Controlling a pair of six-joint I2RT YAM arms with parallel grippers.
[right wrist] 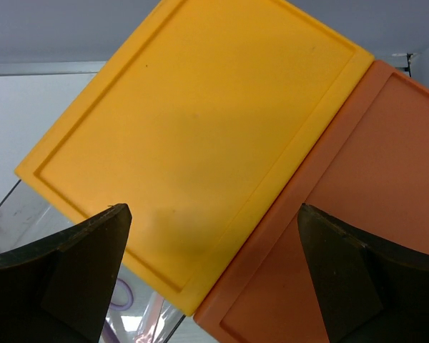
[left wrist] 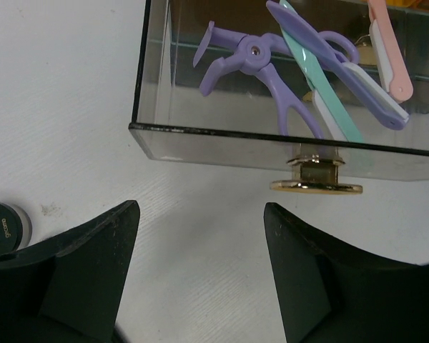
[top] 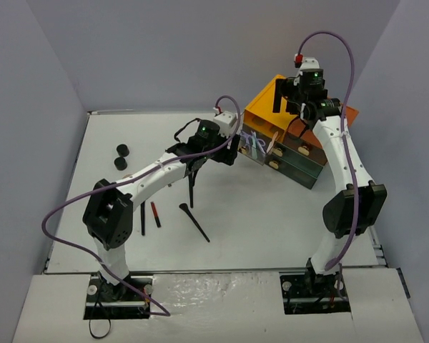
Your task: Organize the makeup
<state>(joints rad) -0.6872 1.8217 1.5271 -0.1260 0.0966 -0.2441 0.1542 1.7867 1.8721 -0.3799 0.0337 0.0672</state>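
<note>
Makeup (top: pixel 156 214) sits in two groups: loose on the near-left part of the table, and inside one clear drawer.

White table (top: pixel 272 214): carries everything.

Drawer box (top: pixel 304 161): far right of the table, set at an angle. Its yellow top panel (right wrist: pixel 200 128) and orange top panel (right wrist: pixel 357 214) meet edge to edge.

Clear drawer (left wrist: pixel 214 146): at the box's left end, front wall facing the left arm.

Left gripper (left wrist: pixel 200 214): high over the table just in front of the drawer, jaws apart, nothing between them, clear of the drawer front.

Right gripper (right wrist: pixel 213 207): above the yellow panel, jaws spread wide, empty.

Black brushes, loose:
- one lies diagonally near the table's middle (top: pixel 194 223)
- one lies straight, nearer the left arm's base (top: pixel 143 218)
- a third lies partly under the left forearm (top: pixel 191 191)

In the drawer:
- purple curler (left wrist: pixel 257 61)
- teal stick (left wrist: pixel 322 86), lying across the curler
- purple-and-white stick (left wrist: pixel 365 89)
- pink stick (left wrist: pixel 390 50)

Two round black jars (top: pixel 121 156): far left, close together, well apart from the box.

Dark-lidded jar (left wrist: pixel 3 229): at the wrist view's lower-left edge, near the left finger.

Red stick (top: pixel 156 214): just beside the straight brush.

Gold knob (left wrist: pixel 316 179): on the drawer front, untouched.
</note>
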